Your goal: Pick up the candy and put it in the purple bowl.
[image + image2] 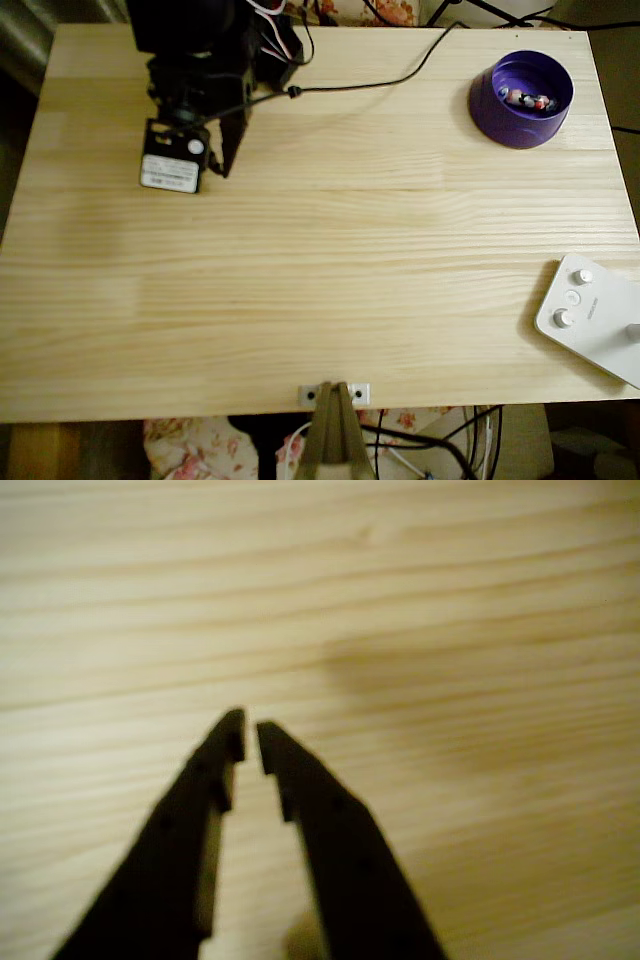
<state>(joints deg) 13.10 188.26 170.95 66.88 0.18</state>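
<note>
The purple bowl [492, 112] stands at the table's far right corner in the overhead view. Inside it lies the candy [527, 99], a small wrapped sweet with red and dark colours. My black gripper [222, 165] hangs over the far left of the table, a long way from the bowl, folded back near the arm's base. Seen from the wrist, the gripper [250, 735] has its two dark fingers almost touching at the tips, with nothing between them and bare wood below.
A white device with round knobs [598, 322] lies at the near right edge. A black cable [380, 82] runs across the far part of the table toward the arm. A clamp [335, 395] sits on the front edge.
</note>
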